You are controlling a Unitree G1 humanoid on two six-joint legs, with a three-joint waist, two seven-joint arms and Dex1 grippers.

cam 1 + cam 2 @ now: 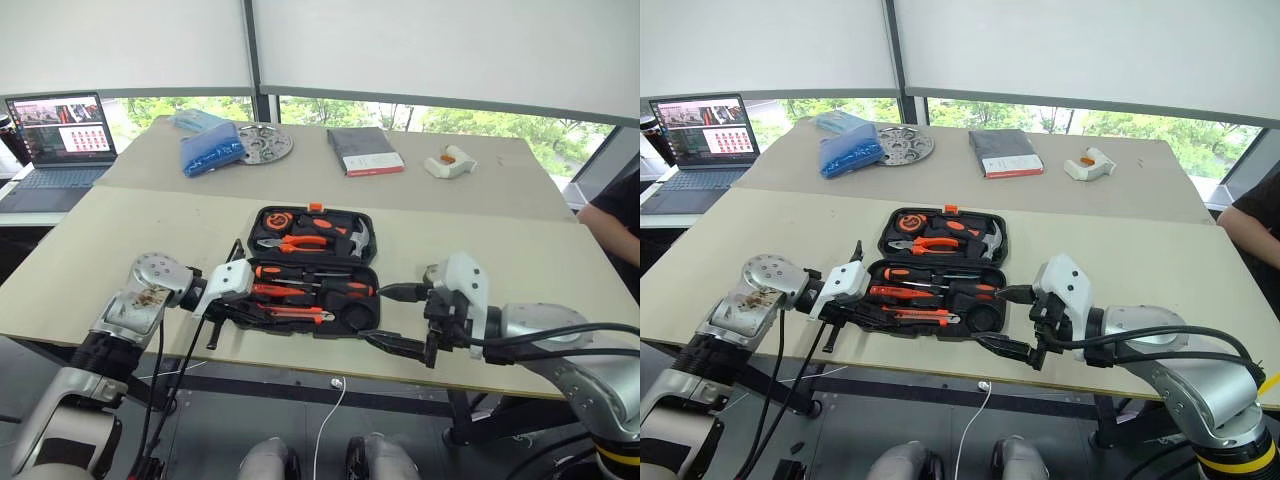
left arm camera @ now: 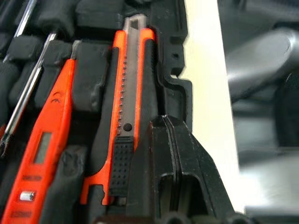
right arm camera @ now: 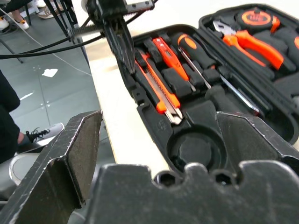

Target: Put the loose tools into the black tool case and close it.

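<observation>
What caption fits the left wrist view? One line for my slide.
Shut left gripper rests beside the utility knife seated in the open black tool case.

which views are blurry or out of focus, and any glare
Left wrist view: utility knife sharp, background beyond the black tool case blurred. Right wrist view: right gripper soft up close, case clearer. Left eye view: bright windows behind, no glare on table.
</observation>
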